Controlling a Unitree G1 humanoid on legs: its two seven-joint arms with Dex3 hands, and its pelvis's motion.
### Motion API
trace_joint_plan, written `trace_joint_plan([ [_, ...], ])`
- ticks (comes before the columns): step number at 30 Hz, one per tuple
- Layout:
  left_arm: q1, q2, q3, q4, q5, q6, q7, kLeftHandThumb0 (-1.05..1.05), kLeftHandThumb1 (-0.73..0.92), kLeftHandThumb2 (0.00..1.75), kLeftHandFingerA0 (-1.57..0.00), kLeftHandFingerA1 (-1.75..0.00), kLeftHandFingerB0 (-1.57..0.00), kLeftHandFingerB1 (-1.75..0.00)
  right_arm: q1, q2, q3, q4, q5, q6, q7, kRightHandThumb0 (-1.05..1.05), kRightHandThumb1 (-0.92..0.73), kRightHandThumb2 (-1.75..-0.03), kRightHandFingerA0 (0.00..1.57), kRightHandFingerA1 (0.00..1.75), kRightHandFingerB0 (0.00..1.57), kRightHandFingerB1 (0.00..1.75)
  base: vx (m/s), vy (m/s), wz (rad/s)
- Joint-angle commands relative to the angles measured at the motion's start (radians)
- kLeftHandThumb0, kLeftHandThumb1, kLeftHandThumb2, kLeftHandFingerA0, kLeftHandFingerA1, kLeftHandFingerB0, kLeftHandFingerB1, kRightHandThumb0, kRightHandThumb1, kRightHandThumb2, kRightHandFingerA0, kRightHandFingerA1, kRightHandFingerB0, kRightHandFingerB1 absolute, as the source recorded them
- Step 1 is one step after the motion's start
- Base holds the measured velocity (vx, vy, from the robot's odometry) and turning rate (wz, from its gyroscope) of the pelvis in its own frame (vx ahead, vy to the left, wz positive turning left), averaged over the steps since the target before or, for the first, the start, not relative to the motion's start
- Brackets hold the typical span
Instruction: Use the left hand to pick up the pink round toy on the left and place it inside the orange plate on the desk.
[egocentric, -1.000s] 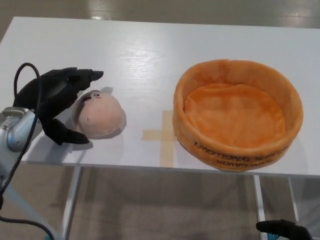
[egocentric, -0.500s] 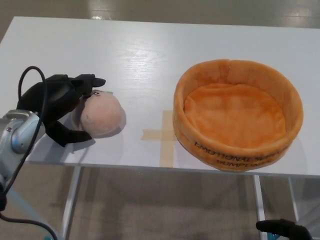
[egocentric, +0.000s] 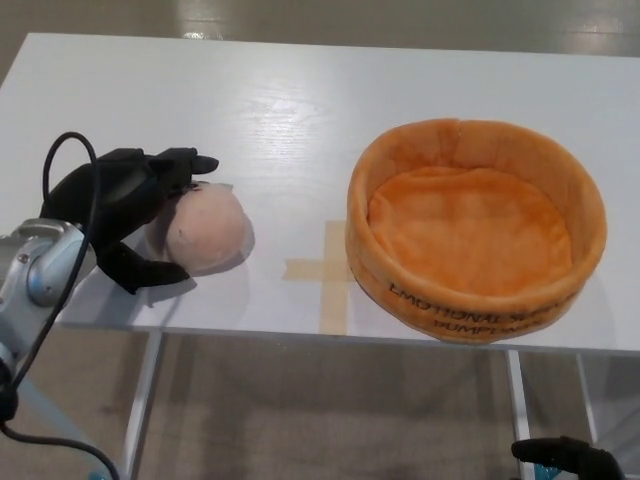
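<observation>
Left robot hand (egocentric: 118, 205) cupped open around pink toy (egocentric: 206, 229) (not gripping), thumb low, fingers (egocentric: 185, 162) above

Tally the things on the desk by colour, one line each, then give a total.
Pink: 1, the round toy
Orange: 1, the plate
Tan: 1, the tape cross
Total: 3

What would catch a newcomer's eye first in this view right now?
Probably the big orange plate, a soft, high-walled bowl sitting empty on the right of the white desk. Next, the left hand at the near left, its fingers spread around the pink round toy, which sits on the desk beside a tape cross.
</observation>
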Motion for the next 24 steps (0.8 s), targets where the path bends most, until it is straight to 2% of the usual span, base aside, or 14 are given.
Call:
trace_joint_plan([
  [1, -0.007, -0.012, -0.006, 0.012, -0.004, -0.017, -0.005, -0.25, 0.29, 0.83, 0.00, -0.49, 0.00, -0.48, 0.005, 0.003, 0.000, 0.008, 0.011, 0.007, 0.004, -0.14, -0.58, -0.56, 0.61, 0.93, 0.59, 0.78, 0.00, 0.000, 0.00],
  [5, -0.010, -0.019, -0.013, 0.014, 0.005, -0.009, -0.011, -0.26, 0.30, 0.84, 0.00, -0.48, 0.00, -0.48, 0.005, 0.003, -0.007, 0.007, 0.019, 0.006, 0.013, -0.14, -0.58, -0.56, 0.60, 0.94, 0.59, 0.79, 0.00, 0.000, 0.00],
  [6, -0.011, -0.020, -0.015, 0.016, 0.004, -0.013, -0.016, -0.49, 0.44, 0.66, -0.32, -0.40, -0.11, -0.36, 0.005, 0.003, -0.007, 0.007, 0.018, 0.006, 0.011, -0.13, -0.57, -0.56, 0.62, 0.94, 0.59, 0.79, 0.00, 0.000, 0.00],
  [8, -0.012, -0.022, -0.017, 0.017, 0.000, -0.021, -0.023, -0.49, 0.44, 0.66, -0.32, -0.40, -0.11, -0.36, 0.004, 0.003, -0.006, 0.007, 0.015, 0.008, 0.007, -0.13, -0.57, -0.56, 0.62, 0.94, 0.59, 0.79, 0.00, 0.000, 0.00],
  [9, -0.013, -0.028, -0.010, 0.028, -0.018, -0.035, -0.035, -0.37, 0.60, 0.58, -0.72, -0.45, -0.24, -0.31, 0.003, 0.002, -0.006, 0.008, 0.015, 0.006, 0.009, -0.12, -0.57, -0.56, 0.61, 0.93, 0.59, 0.79, 0.00, 0.000, 0.00],
  [10, -0.015, -0.034, -0.001, 0.042, -0.041, -0.053, -0.051, -0.37, 0.60, 0.58, -0.72, -0.45, -0.24, -0.31, 0.003, 0.002, -0.005, 0.008, 0.014, 0.004, 0.012, -0.12, -0.57, -0.56, 0.61, 0.93, 0.59, 0.79, 0.00, 0.000, 0.00],
  [11, -0.016, -0.043, 0.001, 0.042, -0.052, -0.030, -0.082, -0.29, 0.75, 0.63, -1.14, -0.55, -0.62, -0.39, 0.003, 0.002, -0.006, 0.008, 0.015, 0.004, 0.016, -0.13, -0.57, -0.55, 0.60, 0.93, 0.59, 0.80, 0.00, 0.000, 0.00],
  [12, -0.018, -0.053, 0.000, 0.041, -0.058, 0.003, -0.121, -0.28, 0.76, 0.66, -1.20, -0.62, -0.70, -0.41, 0.003, 0.003, -0.008, 0.007, 0.018, 0.004, 0.021, -0.12, -0.57, -0.56, 0.60, 0.93, 0.60, 0.81, 0.00, 0.000, 0.00],
  [14, -0.020, -0.056, 0.000, 0.043, -0.058, 0.011, -0.137, -0.28, 0.76, 0.66, -1.20, -0.62, -0.70, -0.41, 0.003, 0.003, -0.008, 0.007, 0.018, 0.003, 0.021, -0.12, -0.57, -0.56, 0.60, 0.93, 0.60, 0.81, 0.00, 0.000, 0.00],
  [15, -0.019, -0.061, -0.004, 0.047, -0.059, 0.013, -0.150, -0.25, 0.80, 0.65, -1.21, -0.71, -0.84, -0.46, 0.002, 0.004, -0.012, 0.007, 0.021, 0.003, 0.020, -0.12, -0.57, -0.55, 0.60, 0.95, 0.60, 0.81, 0.00, 0.000, 0.00],
  [16, -0.019, -0.061, -0.004, 0.047, -0.059, 0.013, -0.150, -0.25, 0.80, 0.65, -1.21, -0.71, -0.84, -0.46, 0.002, 0.004, -0.012, 0.007, 0.021, 0.003, 0.020, -0.12, -0.57, -0.55, 0.60, 0.95, 0.60, 0.81, 0.00, 0.000, 0.00],
  [17, -0.018, -0.066, -0.004, 0.053, -0.066, 0.009, -0.158, -0.26, 0.79, 0.68, -1.17, -0.87, -0.92, -0.54, 0.001, 0.003, -0.013, 0.007, 0.022, 0.006, 0.022, -0.13, -0.56, -0.56, 0.60, 0.95, 0.59, 0.81, 0.00, 0.000, 0.00],
  [20, -0.018, -0.074, -0.001, 0.067, -0.080, -0.002, -0.172, -0.25, 0.80, 0.67, -1.17, -0.90, -0.93, -0.55, -0.002, 0.003, -0.016, 0.007, 0.023, 0.010, 0.024, -0.14, -0.56, -0.55, 0.61, 0.97, 0.60, 0.82, 0.00, 0.000, 0.00],
  [24, -0.022, -0.075, -0.002, 0.072, -0.086, 0.002, -0.178, -0.26, 0.77, 0.75, -1.14, -0.92, -0.92, -0.66, -0.004, 0.002, -0.014, 0.010, 0.018, 0.006, 0.020, -0.13, -0.56, -0.55, 0.63, 1.00, 0.63, 0.84, 0.00, 0.000, 0.00],
])
